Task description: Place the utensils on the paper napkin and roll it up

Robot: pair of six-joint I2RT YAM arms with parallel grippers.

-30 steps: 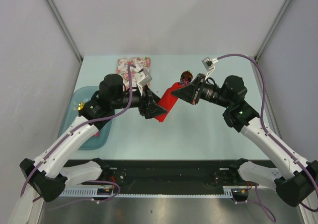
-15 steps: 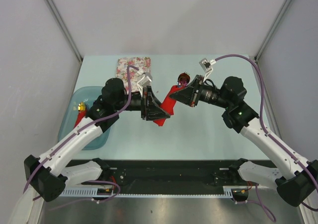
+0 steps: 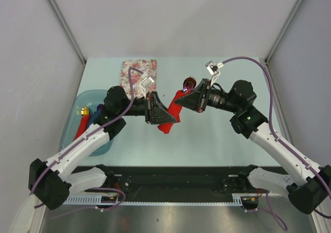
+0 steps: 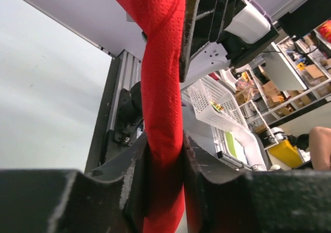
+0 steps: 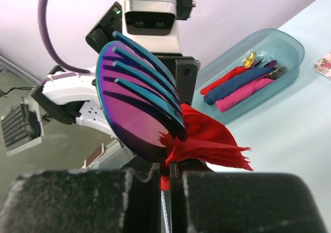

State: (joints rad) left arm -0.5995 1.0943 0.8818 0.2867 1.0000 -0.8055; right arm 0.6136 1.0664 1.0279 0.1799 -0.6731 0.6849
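Utensils (image 5: 142, 96), rolled in the red paper napkin (image 4: 161, 88), are pinched low by the left gripper (image 4: 165, 158) and clamped below their heads by the right gripper (image 5: 164, 179), above the middle of the tabletop (image 3: 207, 135). The roll looks light, and its soft paper may unroll, so grip across the stiff handles.

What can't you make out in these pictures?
- Handles of the fork and spoon: every view, wrapped inside the red napkin roll.
- Roll's lower end: left wrist view, cut off by the bottom edge at the left gripper.
- Grip of the right gripper on the roll: top view, covered by its dark body.
- The wrapped rolls in the tray: right wrist view, handles hidden by the wrapping.
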